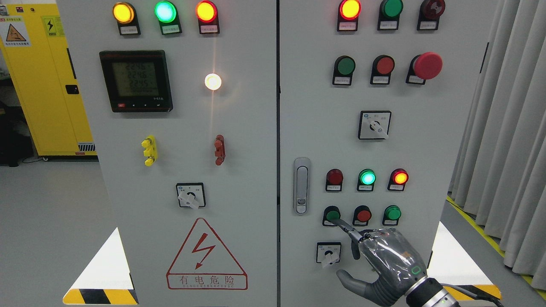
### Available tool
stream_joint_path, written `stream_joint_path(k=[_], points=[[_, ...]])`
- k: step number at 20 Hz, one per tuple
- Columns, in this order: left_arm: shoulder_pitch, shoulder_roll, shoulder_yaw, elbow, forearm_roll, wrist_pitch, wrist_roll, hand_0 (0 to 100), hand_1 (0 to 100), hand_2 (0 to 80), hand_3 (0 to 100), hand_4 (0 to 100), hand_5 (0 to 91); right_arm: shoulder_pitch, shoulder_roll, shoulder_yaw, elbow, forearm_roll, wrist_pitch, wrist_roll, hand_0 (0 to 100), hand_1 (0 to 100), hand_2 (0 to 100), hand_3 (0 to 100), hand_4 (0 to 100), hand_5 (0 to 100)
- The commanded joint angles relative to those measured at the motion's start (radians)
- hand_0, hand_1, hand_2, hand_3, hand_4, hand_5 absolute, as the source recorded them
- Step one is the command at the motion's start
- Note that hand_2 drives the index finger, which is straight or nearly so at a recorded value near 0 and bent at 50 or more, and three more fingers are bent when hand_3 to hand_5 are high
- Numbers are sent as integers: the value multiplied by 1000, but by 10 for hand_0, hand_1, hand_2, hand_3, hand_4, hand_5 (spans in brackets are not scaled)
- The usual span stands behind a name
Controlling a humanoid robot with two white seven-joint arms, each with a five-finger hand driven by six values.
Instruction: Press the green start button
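While my index fingertip rests on the green button, at seven o'clock on the right door, I judge the press is underway. Right hand, at five o'clock, holds nothing: index extended, thumb out, others curled. Next I push straight in, avoiding the red button alongside.

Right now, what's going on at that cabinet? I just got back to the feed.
The robot's right hand is up at the right door of the grey electrical cabinet, with one finger stretched out to the green button at the left end of the bottom row of three. The fingertip sits right at the button's lower edge; whether it is pushed in, I cannot tell. The green lamp above that row is lit. The left hand is out of view.
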Motion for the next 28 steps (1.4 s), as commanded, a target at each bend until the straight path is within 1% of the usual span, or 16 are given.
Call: stream_joint_path(k=[1,11,15,21,23,26,27,28], points=[[-12,0,0,-28,0,0,-1,120,556,0,0,0,0,-20,0,15,35,-3,12,1,382,593,0,714,777,747],[-12,0,0,-28,0,0,-1,120,556,0,0,0,0,-21,0,16,34,-8,12,-2,386,593,0,712,774,746],[-12,0,0,-28,-1,0,-1,120,556,0,0,0,0,-11,2,13,15,-11,9,-11,387,593,0,711,775,746],[-12,0,0,-28,0,0,-1,120,556,0,0,0,0,35,2,-4,-48,-24,6,-19,396,590,0,684,764,743],[-12,0,0,-28,0,0,-1,120,556,0,0,0,0,53,0,1,-61,-92,6,-37,409,583,0,741,767,693],[-12,0,0,-28,0,1,-1,120,556,0,0,0,0,96,-1,4,-81,-173,6,-42,418,576,0,735,752,630],[-12,0,0,-28,0,0,-1,120,556,0,0,0,0,108,-1,-1,-83,-184,6,-44,417,571,0,722,723,591],[-12,0,0,-28,-1,0,-1,120,556,0,0,0,0,114,-1,-4,-86,-198,6,-54,414,567,0,693,677,554]])
